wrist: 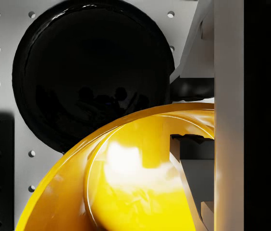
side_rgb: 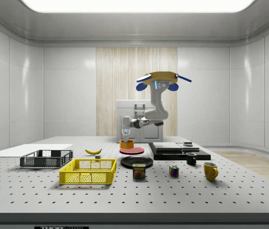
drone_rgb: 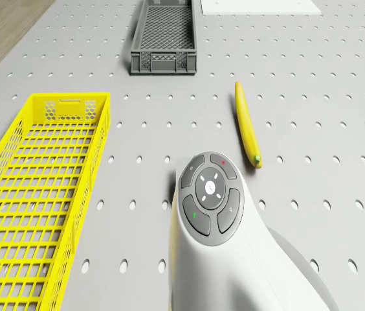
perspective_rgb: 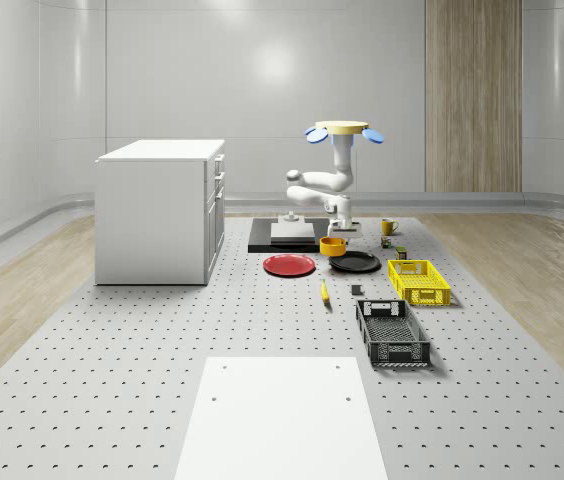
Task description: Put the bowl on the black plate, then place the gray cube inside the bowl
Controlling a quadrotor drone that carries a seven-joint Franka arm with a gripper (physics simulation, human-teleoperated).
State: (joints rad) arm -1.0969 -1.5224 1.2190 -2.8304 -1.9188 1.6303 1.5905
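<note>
Gripper point(perspective_rgb: 339, 236) hangs from the hovering drone point(perspective_rgb: 342, 130) in the whole-scene view, its fingers clamped on the rim of the yellow bowl point(perspective_rgb: 333, 245), which sits just beside the black plate point(perspective_rgb: 355, 262), toward the red plate point(perspective_rgb: 289, 265). Seen from the side, the bowl point(side_rgb: 127, 143) is lifted a little, with the black plate point(side_rgb: 136, 161) lower and nearer the camera. Along the wrist, one finger point(wrist: 186, 161) stands inside the bowl point(wrist: 126, 178), and the black plate point(wrist: 92, 67) lies just beyond its rim, so the carry should go that way.
</note>
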